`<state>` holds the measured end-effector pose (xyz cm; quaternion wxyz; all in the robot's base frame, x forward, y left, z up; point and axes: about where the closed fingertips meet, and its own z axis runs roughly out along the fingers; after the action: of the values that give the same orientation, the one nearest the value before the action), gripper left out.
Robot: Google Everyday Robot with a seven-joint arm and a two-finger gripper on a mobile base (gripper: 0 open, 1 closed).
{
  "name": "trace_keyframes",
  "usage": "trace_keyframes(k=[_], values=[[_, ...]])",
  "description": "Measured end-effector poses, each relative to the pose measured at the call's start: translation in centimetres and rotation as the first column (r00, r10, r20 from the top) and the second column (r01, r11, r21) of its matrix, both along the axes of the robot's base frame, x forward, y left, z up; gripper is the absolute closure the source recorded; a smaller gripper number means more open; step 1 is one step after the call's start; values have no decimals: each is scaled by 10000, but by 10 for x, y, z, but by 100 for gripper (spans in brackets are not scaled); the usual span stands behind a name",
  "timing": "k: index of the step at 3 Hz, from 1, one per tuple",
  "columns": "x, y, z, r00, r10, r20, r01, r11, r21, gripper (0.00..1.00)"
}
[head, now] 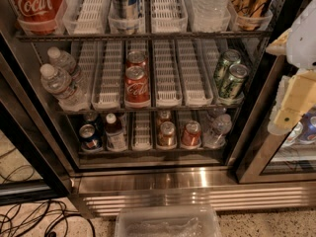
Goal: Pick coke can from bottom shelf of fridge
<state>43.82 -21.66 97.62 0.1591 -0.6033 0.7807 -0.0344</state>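
Nearby, floor: clear plastic tub [168, 223].
Right: pale gripper [286, 117] outside steel-based fridge [197, 181]; grip state, open.
Far: dark wire bottom shelf [148, 153]; small red aluminium coke can [191, 134] right of centre, beside duller brownish can [167, 134].

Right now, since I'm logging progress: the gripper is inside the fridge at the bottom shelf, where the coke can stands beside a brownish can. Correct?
Not quite. The camera view shows the gripper outside the fridge, off to the right by the door frame. The coke can does stand on the bottom shelf beside the brownish can.
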Motion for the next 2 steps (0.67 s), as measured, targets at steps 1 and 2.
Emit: trace_keyframes(k=[1,2], values=[[0,0,0,10000,-2,17,2,10000,9,0],[-4,0,-23,9999,-104,50,103,9997,218,0]])
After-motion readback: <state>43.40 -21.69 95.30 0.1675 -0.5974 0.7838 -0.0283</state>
